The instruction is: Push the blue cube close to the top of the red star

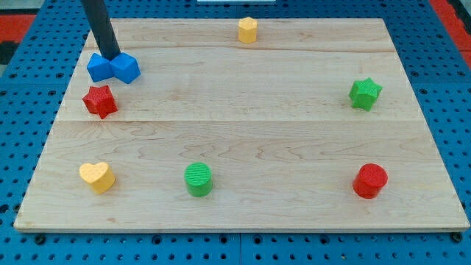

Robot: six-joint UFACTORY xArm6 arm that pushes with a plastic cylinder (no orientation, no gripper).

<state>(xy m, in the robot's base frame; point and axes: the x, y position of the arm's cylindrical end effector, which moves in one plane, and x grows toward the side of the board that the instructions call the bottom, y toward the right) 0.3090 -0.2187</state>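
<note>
Nearest of the three, red star [99,101] lies just below blue cube [125,68], with my tip [112,57], a bare rod holding nothing, touching the cube's far edge.

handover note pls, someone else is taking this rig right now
My tip sits at the top edge of the blue blocks, at the view's upper left.
Two blue blocks touch side by side: the blue cube and another blue block to its left.
The red star lies just below them, a small gap apart.
Done: the cube is already close above the star.
Left: perhaps a slight nudge down and left to centre it.
</note>
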